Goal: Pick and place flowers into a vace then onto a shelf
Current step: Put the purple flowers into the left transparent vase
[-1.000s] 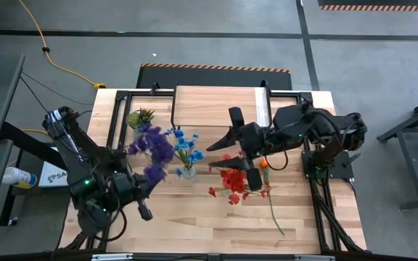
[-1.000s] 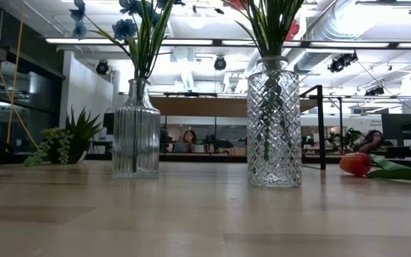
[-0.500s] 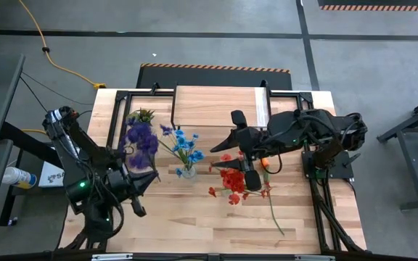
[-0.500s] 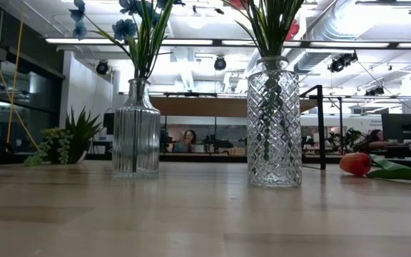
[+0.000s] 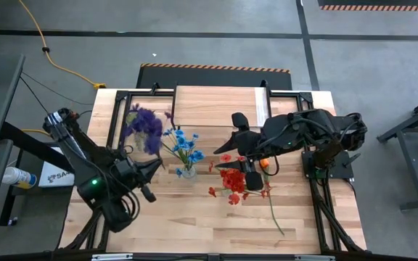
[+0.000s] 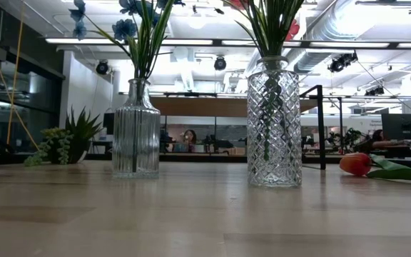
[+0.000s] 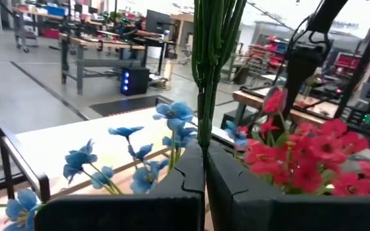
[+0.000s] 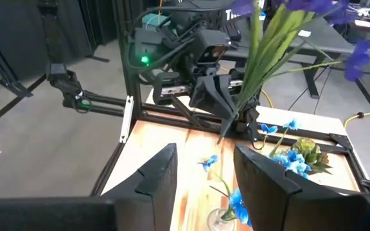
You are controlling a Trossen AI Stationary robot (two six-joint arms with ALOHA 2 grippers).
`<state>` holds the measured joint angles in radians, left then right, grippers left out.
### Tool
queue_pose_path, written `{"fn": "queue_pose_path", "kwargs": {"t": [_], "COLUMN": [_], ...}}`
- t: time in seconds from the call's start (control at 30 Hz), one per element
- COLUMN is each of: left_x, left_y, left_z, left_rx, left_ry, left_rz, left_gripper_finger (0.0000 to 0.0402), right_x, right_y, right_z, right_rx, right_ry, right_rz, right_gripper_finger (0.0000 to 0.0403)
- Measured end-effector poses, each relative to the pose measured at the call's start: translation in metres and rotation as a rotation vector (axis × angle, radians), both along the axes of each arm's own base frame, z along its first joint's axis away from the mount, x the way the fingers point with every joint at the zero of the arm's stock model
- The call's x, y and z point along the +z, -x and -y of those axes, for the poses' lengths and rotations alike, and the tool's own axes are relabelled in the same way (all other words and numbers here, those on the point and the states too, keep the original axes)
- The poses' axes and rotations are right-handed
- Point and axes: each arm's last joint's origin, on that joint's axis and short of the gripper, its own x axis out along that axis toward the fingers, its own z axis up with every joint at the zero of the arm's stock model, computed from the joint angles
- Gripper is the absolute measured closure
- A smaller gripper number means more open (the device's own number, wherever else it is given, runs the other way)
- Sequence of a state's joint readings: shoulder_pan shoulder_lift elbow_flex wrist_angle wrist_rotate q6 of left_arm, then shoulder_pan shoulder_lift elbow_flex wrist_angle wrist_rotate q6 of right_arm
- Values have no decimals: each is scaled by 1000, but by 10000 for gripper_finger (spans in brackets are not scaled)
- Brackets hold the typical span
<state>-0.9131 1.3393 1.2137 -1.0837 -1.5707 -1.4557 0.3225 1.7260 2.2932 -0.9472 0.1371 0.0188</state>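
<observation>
Pale plank table (image 5: 194, 217), low light-wood shelf (image 5: 212, 105) at the far edge, two cut-glass vases (image 6: 135, 128) mid-table. Purple flowers (image 5: 145, 127) aloft near the blue-filled vase, stems pinched shut in left gripper (image 5: 151, 170); probably light, springy, best held low. Right gripper (image 5: 244, 151) part open, empty, above red blooms (image 5: 232, 180).
</observation>
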Motion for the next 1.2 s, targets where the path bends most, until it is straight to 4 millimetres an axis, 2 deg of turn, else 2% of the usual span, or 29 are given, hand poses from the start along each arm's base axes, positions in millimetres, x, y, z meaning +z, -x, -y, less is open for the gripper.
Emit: {"fn": "queue_pose_path", "kwargs": {"t": [0.1, 0.27, 0.4, 0.7, 0.9, 1.2], "left_x": [-11, -45, -64, -70, -87, -94], "left_y": [0, -7, -11, -21, -37, -46], "left_z": [-2, -8, -11, -3, 3, 2], "left_rx": [4, 47, 66, 75, 104, 130], "left_ry": [34, 112, 140, 148, 128, 144], "left_rz": [30, 88, 113, 128, 108, 126], "left_gripper_finger": [369, 369, 369, 369, 369, 369], "right_x": [0, -1, -1, -1, -1, -1], "right_y": [0, 0, 0, 0, 0, 0], "right_z": [0, 1, 1, 2, 3, 3], "right_rx": [1, 6, 0, -12, -41, -40], "right_ry": [3, 21, 31, 63, 94, 94], "right_rz": [-4, -4, -3, 3, 10, 9], "right_gripper_finger": [256, 258, 261, 263, 263, 263]}}
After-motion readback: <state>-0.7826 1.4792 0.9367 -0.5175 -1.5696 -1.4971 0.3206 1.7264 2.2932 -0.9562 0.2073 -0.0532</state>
